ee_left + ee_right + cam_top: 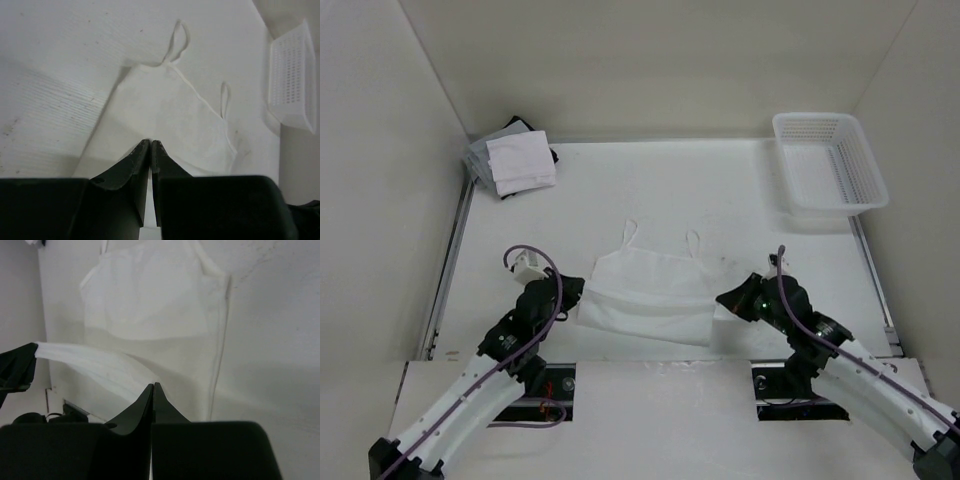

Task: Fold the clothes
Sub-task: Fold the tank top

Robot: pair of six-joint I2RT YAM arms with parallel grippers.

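Slippage is worrying me, since the left tool (576, 296) and right tool (724, 299) are clamping only thin hem corners of the clothes (650, 285).

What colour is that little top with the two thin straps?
The top is plain white, with no pattern. The overhead view shows it best.
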